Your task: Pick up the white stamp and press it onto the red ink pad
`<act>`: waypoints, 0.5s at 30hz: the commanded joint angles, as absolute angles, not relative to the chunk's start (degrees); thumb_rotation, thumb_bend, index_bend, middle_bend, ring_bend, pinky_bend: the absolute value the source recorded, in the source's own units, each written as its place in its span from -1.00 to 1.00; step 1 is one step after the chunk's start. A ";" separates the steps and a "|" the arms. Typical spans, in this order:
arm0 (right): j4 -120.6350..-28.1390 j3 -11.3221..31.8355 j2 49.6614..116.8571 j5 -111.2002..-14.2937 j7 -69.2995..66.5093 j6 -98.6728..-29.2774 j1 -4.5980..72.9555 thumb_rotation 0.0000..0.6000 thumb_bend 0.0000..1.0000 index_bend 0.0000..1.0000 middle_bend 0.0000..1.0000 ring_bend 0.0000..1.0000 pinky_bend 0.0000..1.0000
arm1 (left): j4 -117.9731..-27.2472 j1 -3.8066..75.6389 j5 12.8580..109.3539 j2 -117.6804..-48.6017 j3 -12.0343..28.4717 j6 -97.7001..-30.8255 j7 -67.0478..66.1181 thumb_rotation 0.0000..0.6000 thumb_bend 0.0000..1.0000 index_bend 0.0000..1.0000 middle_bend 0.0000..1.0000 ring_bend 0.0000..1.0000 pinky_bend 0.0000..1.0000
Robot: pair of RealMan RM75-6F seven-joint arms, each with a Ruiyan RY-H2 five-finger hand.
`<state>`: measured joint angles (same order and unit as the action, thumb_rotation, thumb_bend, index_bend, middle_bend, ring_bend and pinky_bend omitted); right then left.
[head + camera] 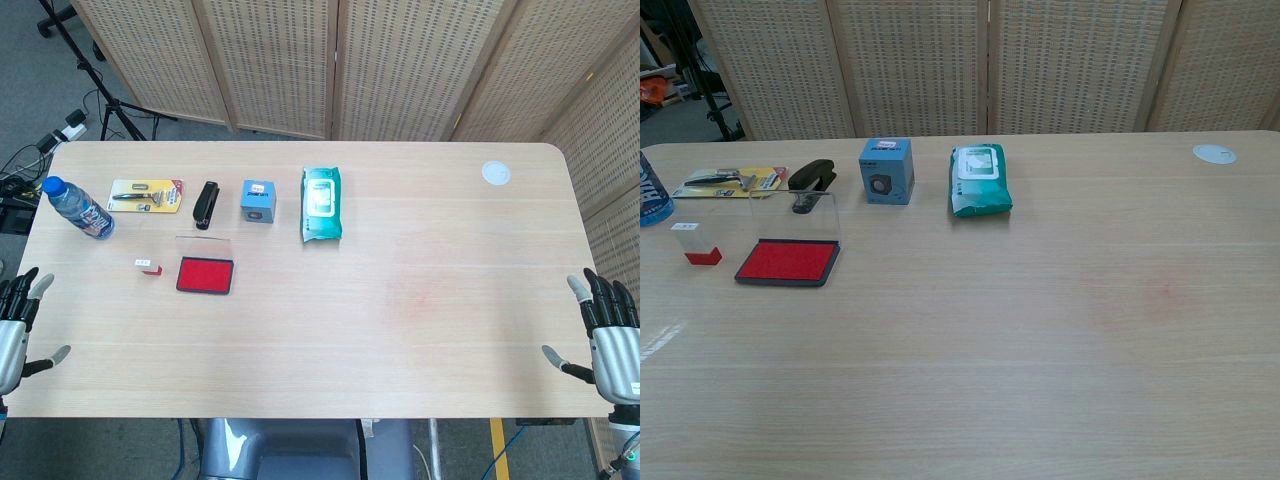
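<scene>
Stamp job, stock as I see it, biggest item first.

Table: pale wood, carries everything below.

Left hand: at the near left edge, holding nothing, fingers apart and pointing up the table. I judge it the hand for this pick, being on the stamp's side.

Right hand: at the near right edge, likewise holding nothing with fingers spread, well apart from both task items.

Ink pad: red, in a dark tray, its clear lid standing up behind it; long side runs left to right across the table.

White stamp: upright, red base, white top, just beside the pad's left end and not touching it. It lies ahead of my left hand and to its right, so I reckon on a forward reach angling inward, then a short carry rightward onto the pad.
</scene>
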<state>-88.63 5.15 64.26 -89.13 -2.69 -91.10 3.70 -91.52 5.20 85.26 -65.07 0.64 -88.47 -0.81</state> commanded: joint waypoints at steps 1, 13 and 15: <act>-88.23 5.27 64.49 -89.13 -3.24 -91.02 3.71 1.00 -1.00 -1.00 -1.00 -1.00 -1.00 | -91.71 5.00 85.21 -64.84 0.83 -88.64 -0.57 1.00 -1.00 -1.00 -1.00 -1.00 -1.00; -88.09 5.25 64.35 -89.50 -4.82 -91.36 3.60 1.00 -1.00 -1.00 -1.00 -1.00 -1.00 | -91.64 4.64 86.23 -64.13 1.62 -89.53 1.70 1.00 -1.00 -1.00 -0.93 -0.95 -0.99; -88.13 5.31 64.36 -89.39 -5.02 -91.21 3.67 1.00 -1.00 -1.00 -1.00 -1.00 -1.00 | -90.89 4.51 87.60 -65.01 2.27 -91.46 4.62 1.00 -1.00 -1.00 -0.57 -0.59 -0.74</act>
<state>-88.11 5.28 64.36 -89.43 -4.98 -91.25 3.65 -91.55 4.54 86.53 -64.37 1.73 -89.91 2.38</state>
